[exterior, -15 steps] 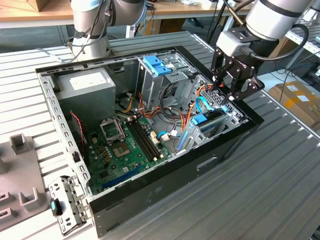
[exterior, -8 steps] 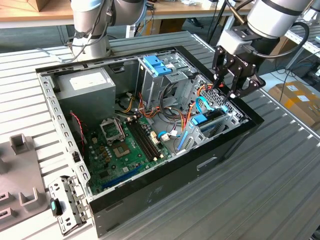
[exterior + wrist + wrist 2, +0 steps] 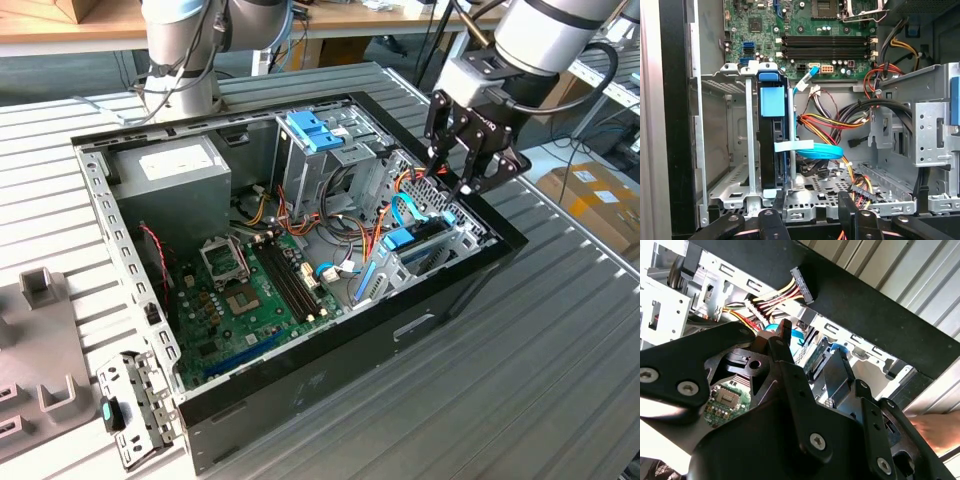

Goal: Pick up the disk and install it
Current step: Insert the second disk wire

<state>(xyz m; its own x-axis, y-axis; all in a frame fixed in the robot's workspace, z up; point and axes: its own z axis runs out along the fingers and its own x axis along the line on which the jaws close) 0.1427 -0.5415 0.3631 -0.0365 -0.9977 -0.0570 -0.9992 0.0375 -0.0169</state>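
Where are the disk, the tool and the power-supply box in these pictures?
disk (image 3: 772, 100), first wrist view: blue carrier tab on its edge.
tool (image 3: 478, 170), exterior view: midway between its fingertips.
power-supply box (image 3: 172, 180), exterior view: its grey top face.

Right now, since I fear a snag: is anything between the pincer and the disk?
Yes. In the first wrist view the disk stands on edge in the metal cage. A flat blue cable lies across its exposed edge, on the side facing the open pincer. Coloured wires hang just beside it.
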